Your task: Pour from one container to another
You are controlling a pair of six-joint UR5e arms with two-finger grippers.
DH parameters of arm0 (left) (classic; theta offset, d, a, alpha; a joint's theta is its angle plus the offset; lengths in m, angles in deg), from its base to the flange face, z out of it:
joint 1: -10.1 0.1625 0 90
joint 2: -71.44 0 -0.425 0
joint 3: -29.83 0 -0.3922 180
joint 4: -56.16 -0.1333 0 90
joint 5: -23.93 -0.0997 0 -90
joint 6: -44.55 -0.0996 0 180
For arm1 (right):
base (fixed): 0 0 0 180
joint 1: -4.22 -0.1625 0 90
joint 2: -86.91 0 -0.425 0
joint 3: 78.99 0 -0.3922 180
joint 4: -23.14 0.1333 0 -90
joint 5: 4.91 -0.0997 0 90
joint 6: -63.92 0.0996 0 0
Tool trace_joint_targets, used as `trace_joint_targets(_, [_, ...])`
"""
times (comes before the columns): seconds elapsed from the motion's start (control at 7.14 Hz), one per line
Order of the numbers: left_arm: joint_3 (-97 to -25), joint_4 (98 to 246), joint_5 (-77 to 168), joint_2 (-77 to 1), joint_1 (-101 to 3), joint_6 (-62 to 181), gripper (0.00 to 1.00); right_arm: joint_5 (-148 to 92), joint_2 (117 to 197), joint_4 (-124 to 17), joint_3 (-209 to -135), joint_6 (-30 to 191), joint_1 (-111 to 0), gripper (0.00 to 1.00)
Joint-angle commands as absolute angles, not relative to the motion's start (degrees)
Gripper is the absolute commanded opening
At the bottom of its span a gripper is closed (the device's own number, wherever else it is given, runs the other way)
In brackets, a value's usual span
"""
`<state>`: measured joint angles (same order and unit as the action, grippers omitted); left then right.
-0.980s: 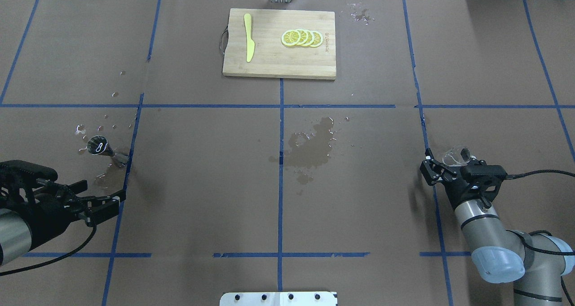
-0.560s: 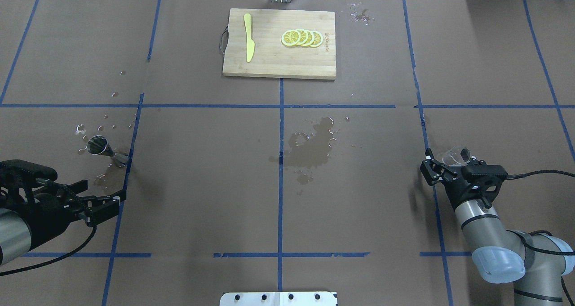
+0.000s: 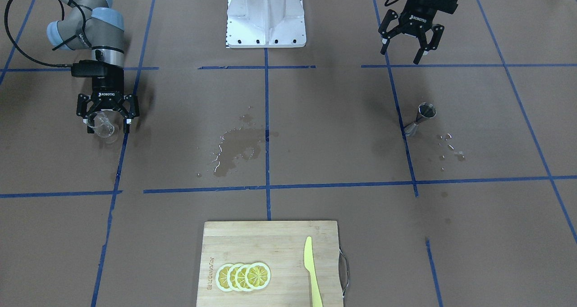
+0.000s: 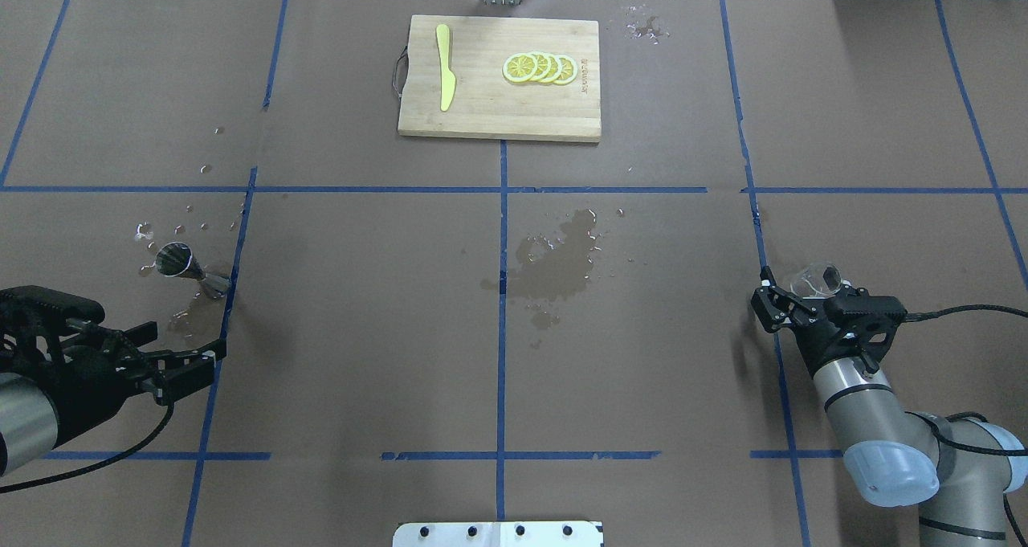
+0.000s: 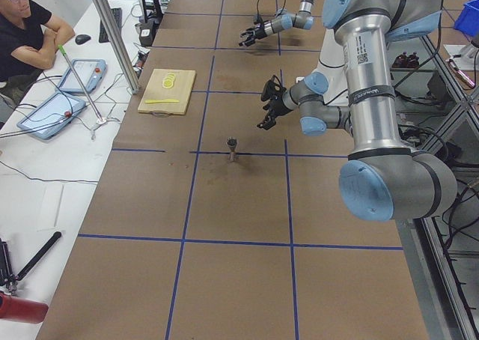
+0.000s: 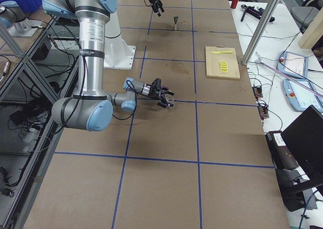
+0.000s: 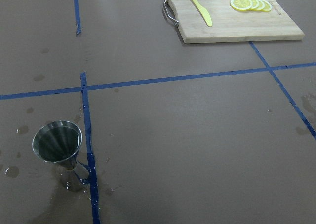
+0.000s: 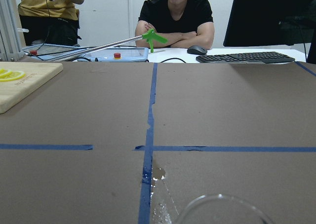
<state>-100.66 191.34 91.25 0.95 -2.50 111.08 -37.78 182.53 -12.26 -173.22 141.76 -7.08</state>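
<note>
While straddling glass cup (image 3: pixel 102 124), upright on table (image 3: pixel 324 117), holding right gripper (image 3: pixel 107 125) spread wide, not clamping. Hanging left gripper (image 3: pixel 401 54) released too, above table, apart from steel jigger (image 3: pixel 426 112) standing upright amid droplets (image 3: pixel 451 151).

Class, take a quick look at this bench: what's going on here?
The right gripper straddles the clear glass cup, jaws spread, seemingly not clamped. Far from it, the left gripper hangs open, apart from the steel jigger, which stands upright among wet patches. No pouring is under way.
</note>
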Motion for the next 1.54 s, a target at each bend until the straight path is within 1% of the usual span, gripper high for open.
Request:
trace_joint_targets(0.0, [-100.7, 191.3, 91.2, 0.9, -2.6, 111.1, 1.00, -37.9, 182.5, -12.2, -173.3, 141.8, -7.1, 1.00])
trace_joint_targets(0.28, [-101.0, 191.3, 93.8, 0.9, -3.0, 110.6, 1.00, -37.9, 182.5, -12.3, -173.2, 141.7, -7.0, 1.00])
trace_joint_targets(0.42, [-102.2, 189.7, 97.6, 0.8, -5.6, 109.5, 1.00, -37.9, 182.5, -12.3, -173.2, 141.8, -7.1, 1.00])
trace_joint_targets(0.7, [-108.7, 180.1, 103.6, 0.2, -8.9, 107.8, 1.00, -37.9, 182.5, -12.3, -173.1, 141.8, -7.0, 1.00])
trace_joint_targets(1.12, [-110.1, 175.9, 114.3, -2.4, -17.6, 103.0, 1.00, -37.9, 182.5, -12.2, -173.2, 141.8, -6.9, 1.00])
trace_joint_targets(1.26, [-110.3, 175.0, 114.5, -3.0, -17.9, 102.8, 1.00, -37.9, 182.6, -12.2, -173.3, 141.8, -6.9, 1.00])
trace_joint_targets(1.4, [-110.3, 173.8, 116.2, -5.4, -18.4, 102.8, 1.00, -37.8, 183.2, -12.3, -173.3, 141.8, -6.8, 1.00])
